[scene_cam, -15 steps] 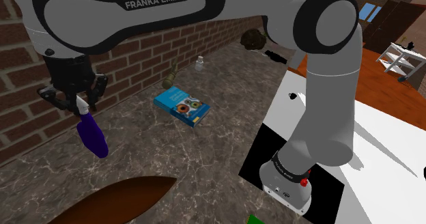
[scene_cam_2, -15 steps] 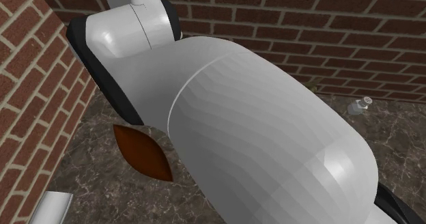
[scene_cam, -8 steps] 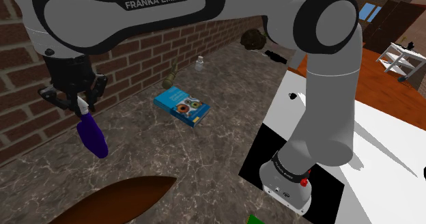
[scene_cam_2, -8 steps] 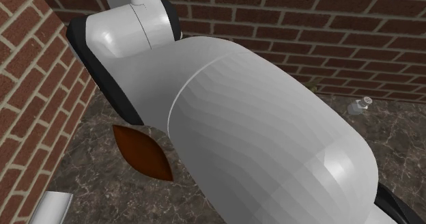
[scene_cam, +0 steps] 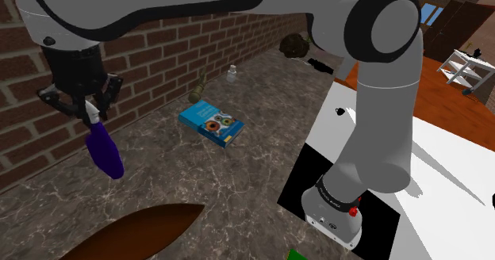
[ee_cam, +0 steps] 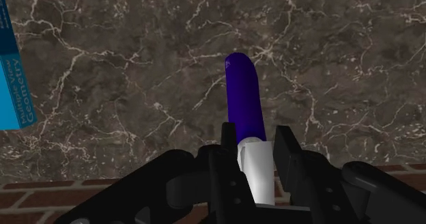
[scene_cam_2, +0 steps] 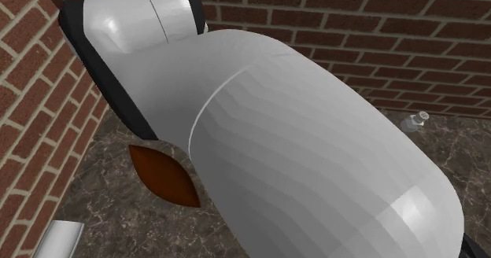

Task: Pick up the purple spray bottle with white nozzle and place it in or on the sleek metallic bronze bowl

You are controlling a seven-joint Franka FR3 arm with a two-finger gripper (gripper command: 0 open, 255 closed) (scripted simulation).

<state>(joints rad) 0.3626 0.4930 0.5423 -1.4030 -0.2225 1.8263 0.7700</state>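
Black hand (ee_cam: 256, 141) clasping white nozzle (ee_cam: 254, 171), purple spray bottle (ee_cam: 244, 93) hanging over marble counter (scene_cam: 238, 171).

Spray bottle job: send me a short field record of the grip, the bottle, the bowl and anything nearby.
gripper: shut on the white nozzle
spray bottle: purple, hanging nozzle-up and tilted, appears clear of the counter
bowl: brown-bronze, on the counter at the shoulder view's lower edge; bottle not yet over it
book: blue, flat on the counter, to the shoulder view's right of the bottle
counter: dark marble, with a brick wall behind
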